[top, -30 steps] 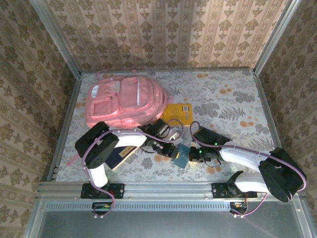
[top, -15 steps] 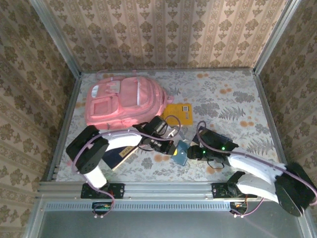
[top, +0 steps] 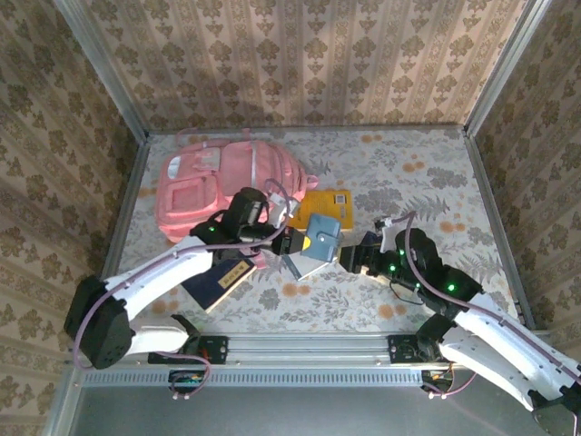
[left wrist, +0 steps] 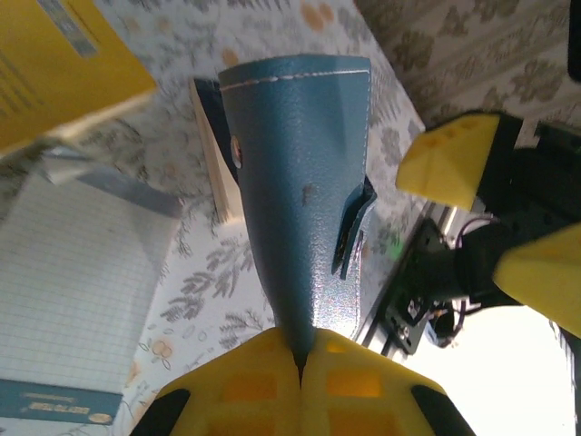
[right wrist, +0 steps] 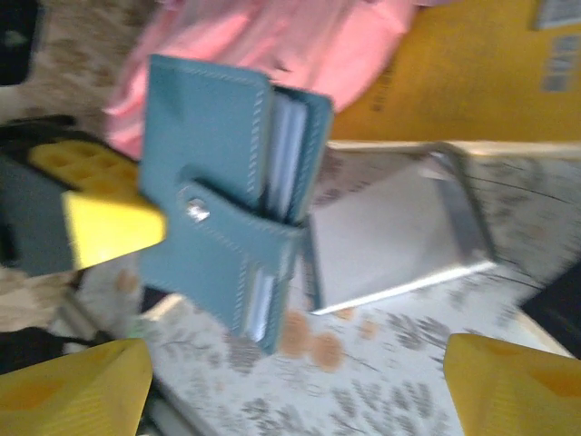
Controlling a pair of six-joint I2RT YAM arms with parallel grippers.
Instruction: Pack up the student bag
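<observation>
**Hazards.** The left gripper (left wrist: 300, 359) was clamped on one thin edge of the blue snap wallet (left wrist: 300, 182), with its yellow fingers pressed together on the leather. Most of the wallet stood out beyond the grip and appeared to be lifted off the table (top: 427, 182). A hold this narrow could let the wallet pivot or slip during a fast swing. Card edges showed at the wallet's open side in the right wrist view, so a tilt toward that side could shed them.

The right gripper (right wrist: 295, 363) had its fingers spread wide and held nothing. It sat just beside the wallet, so a sideways move by either arm could knock the wallet out of the grip.

No open zip was visible on the student bag (top: 227, 186). If the compartment were shut or collapsed, the wallet could land on the fabric and slide off.

**Position of the bag.** The student bag lay flat at the far left of the table, front pockets up. It was behind and to the left of the left gripper, and its near right corner was close to that arm's wrist. The yellow book (top: 325, 207) lay beside this corner. The right gripper was farther from the bag, with the wallet between them.
</observation>
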